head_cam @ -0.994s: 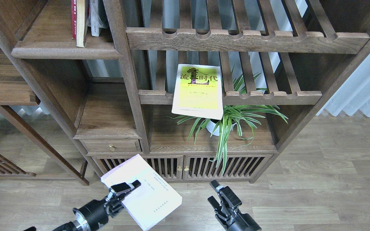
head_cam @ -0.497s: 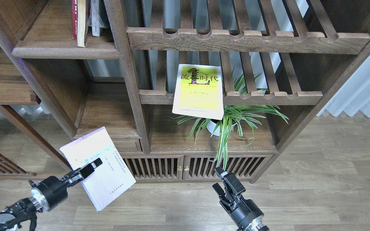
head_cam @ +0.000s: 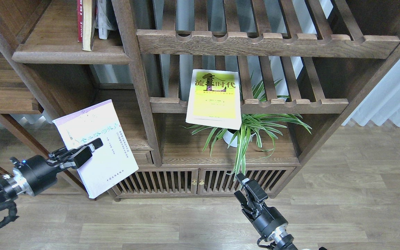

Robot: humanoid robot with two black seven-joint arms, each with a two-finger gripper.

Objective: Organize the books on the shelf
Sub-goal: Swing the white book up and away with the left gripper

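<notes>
My left gripper [head_cam: 90, 147] is shut on the white-lavender book [head_cam: 97, 149] and holds it in the air, cover towards me, in front of the low left compartment. The yellow-green book [head_cam: 214, 99] lies flat on the lower slatted rack and overhangs its front rail. The dark red book [head_cam: 80, 21] stands upright on the shelf [head_cam: 71, 53] at the upper left, beside two other upright books. My right gripper [head_cam: 247, 189] is open and empty, low in front of the cabinet doors.
A potted spider plant [head_cam: 247, 133] stands under the yellow-green book. A second slatted rack [head_cam: 266, 43] spans the upper right. A small drawer [head_cam: 146, 158] and slatted cabinet doors [head_cam: 193, 180] sit below. A thick post [head_cam: 141, 83] splits the unit.
My left arm has carried the white-lavender book up and to the left, from near the floor to in front of the low left compartment. My right gripper has risen slightly.
</notes>
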